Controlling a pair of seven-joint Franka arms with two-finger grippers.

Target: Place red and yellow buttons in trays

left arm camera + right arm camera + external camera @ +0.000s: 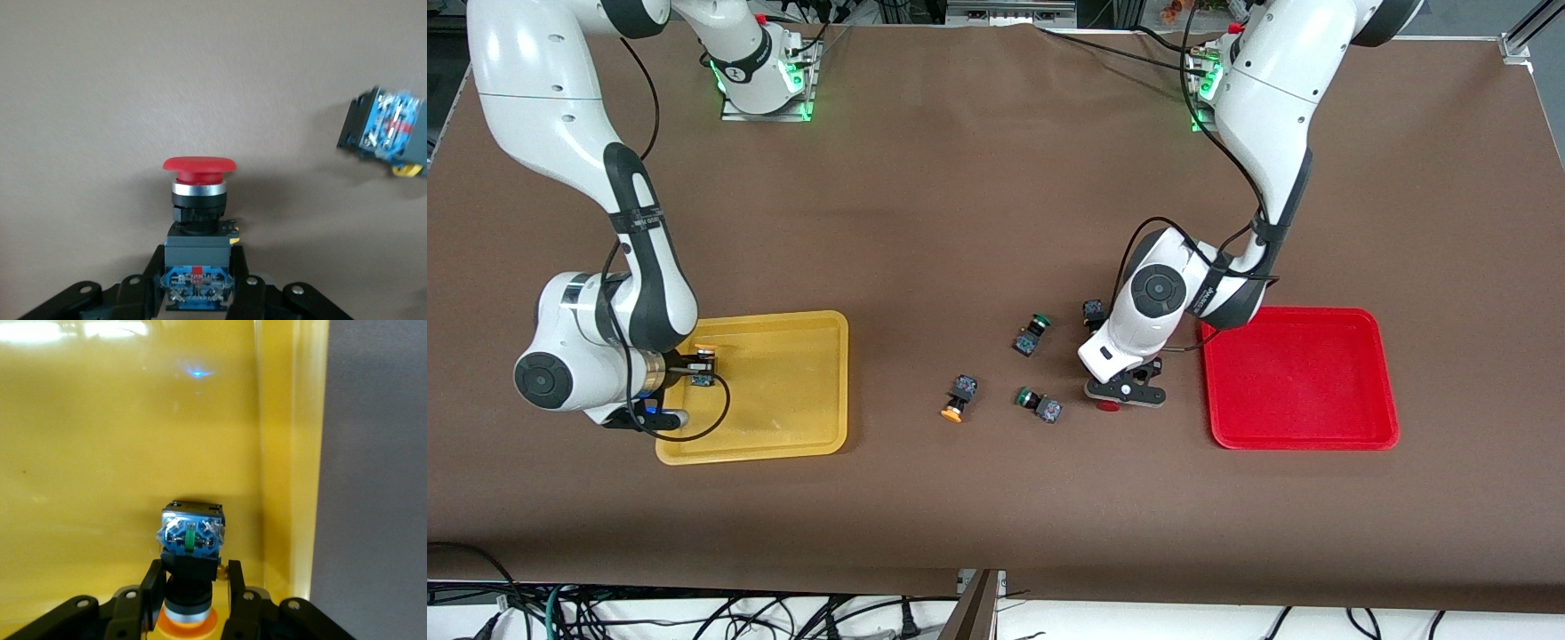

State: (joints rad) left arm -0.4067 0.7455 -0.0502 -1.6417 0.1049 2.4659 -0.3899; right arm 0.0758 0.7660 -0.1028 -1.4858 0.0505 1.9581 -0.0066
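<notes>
My left gripper (1125, 391) (198, 267) is low over the table beside the red tray (1298, 378), shut on the dark body of a red button (1109, 406) (199, 167). My right gripper (696, 364) (193, 573) is over the yellow tray (783, 382) (100, 440), close to its rim, shut on a yellow button (704, 349) (192, 533). A second yellow button (958, 400) lies on the table between the trays. Another switch (1094, 311) (383, 127) lies by the left arm; its cap is hidden.
Two green-capped switches (1033, 332) (1039, 403) lie on the brown table between the trays, near the loose yellow button. The red tray holds nothing. Cables hang along the table's front edge.
</notes>
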